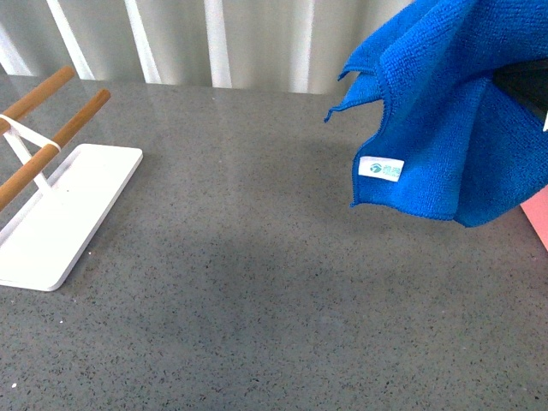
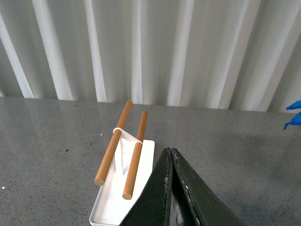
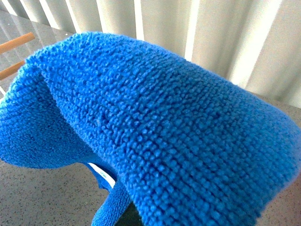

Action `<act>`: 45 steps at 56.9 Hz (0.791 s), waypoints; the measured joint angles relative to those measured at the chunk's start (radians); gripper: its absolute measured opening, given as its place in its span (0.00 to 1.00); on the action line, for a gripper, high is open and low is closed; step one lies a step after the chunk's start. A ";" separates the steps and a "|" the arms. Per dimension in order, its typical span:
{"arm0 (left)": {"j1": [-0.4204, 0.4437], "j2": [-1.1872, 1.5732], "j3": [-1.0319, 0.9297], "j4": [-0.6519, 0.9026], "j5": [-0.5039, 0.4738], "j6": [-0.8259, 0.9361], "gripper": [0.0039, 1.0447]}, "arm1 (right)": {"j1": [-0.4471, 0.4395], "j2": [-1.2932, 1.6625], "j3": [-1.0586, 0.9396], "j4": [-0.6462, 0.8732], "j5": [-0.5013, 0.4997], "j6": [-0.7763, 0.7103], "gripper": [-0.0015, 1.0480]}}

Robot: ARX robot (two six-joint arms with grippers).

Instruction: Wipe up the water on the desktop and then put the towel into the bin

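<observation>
The blue towel (image 1: 445, 111) hangs in the air above the right side of the grey speckled desktop (image 1: 257, 282), with its white label (image 1: 380, 169) facing me. My right gripper is shut on the towel and hidden under it. Only a dark part (image 1: 524, 81) shows behind the folds. In the right wrist view the towel (image 3: 155, 127) fills the picture. A sliver of the pink bin (image 1: 539, 214) shows at the right edge, below the towel. My left gripper (image 2: 170, 151) is shut and empty above the desktop (image 2: 244, 165). A towel corner (image 2: 294, 115) shows far to its right.
A flat white tray (image 1: 51, 214) with two wooden rods (image 1: 60, 128) stands on the left of the desktop. It lies just beside the left gripper in the left wrist view (image 2: 110, 202). A white ribbed wall (image 1: 257, 38) runs along the far edge.
</observation>
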 joint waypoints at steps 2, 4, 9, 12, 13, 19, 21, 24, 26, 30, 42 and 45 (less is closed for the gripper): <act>0.000 -0.005 0.000 -0.001 0.000 0.000 0.03 | 0.000 0.001 0.000 0.000 0.002 0.000 0.05; 0.000 -0.005 0.000 -0.002 0.000 0.000 0.03 | 0.000 0.002 0.000 0.000 0.002 0.000 0.05; 0.000 -0.005 0.000 -0.005 0.000 0.000 0.03 | 0.002 0.010 0.000 0.000 0.018 0.000 0.05; 0.000 -0.005 0.000 -0.005 0.000 0.000 0.03 | 0.002 0.016 0.000 0.000 0.033 0.000 0.05; 0.000 -0.005 0.000 -0.005 0.000 0.000 0.03 | 0.002 0.021 0.001 0.000 0.041 0.001 0.05; 0.000 -0.005 0.000 -0.005 0.000 0.000 0.09 | 0.000 0.061 0.030 -0.022 0.092 0.016 0.05; 0.000 -0.005 0.000 -0.005 0.000 0.000 0.14 | -0.001 0.082 0.046 -0.035 0.114 0.022 0.05; 0.000 -0.005 0.000 -0.005 0.000 0.000 0.21 | -0.003 0.126 0.079 -0.072 0.162 0.045 0.05; 0.000 -0.005 0.000 -0.005 0.000 0.000 0.28 | -0.005 0.167 0.111 -0.111 0.190 0.067 0.05; 0.000 -0.006 0.000 -0.005 0.000 0.000 0.38 | -0.005 0.221 0.149 -0.155 0.212 0.092 0.05; 0.000 -0.006 0.000 -0.005 0.000 0.000 0.69 | 0.018 0.433 0.303 -0.285 0.272 0.166 0.05; 0.000 -0.006 0.000 -0.005 0.000 0.000 0.80 | 0.028 0.478 0.343 -0.329 0.291 0.195 0.05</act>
